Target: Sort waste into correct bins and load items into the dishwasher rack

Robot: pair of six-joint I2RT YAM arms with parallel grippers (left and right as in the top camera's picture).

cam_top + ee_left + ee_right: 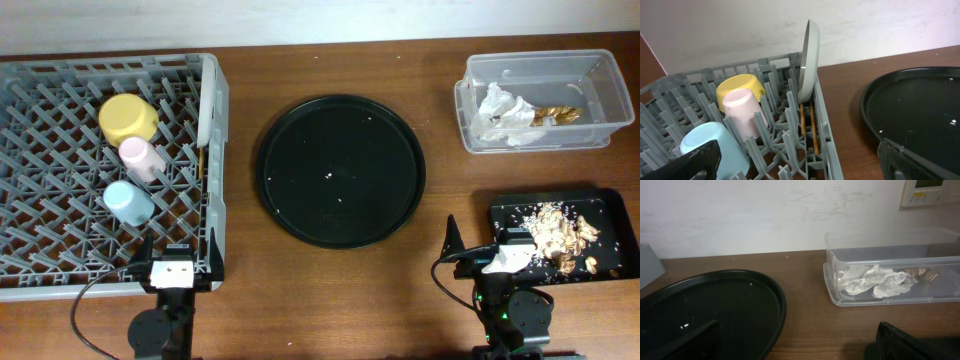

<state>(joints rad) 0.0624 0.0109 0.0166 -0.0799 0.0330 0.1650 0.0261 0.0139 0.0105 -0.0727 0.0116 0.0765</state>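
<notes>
The grey dishwasher rack holds the yellow bowl, pink cup, light-blue cup, the upright grey-blue plate and brown chopsticks; all show in the left wrist view, rack, plate, chopsticks. The clear tub holds the white napkin and golden wrapper scraps. The black container holds beige food bits. My left gripper is open and empty at the rack's near edge. My right gripper is open and empty near the table's front.
A large round black tray with a few white crumbs lies in the middle of the wooden table; it also shows in the right wrist view. A pale wall runs behind the table.
</notes>
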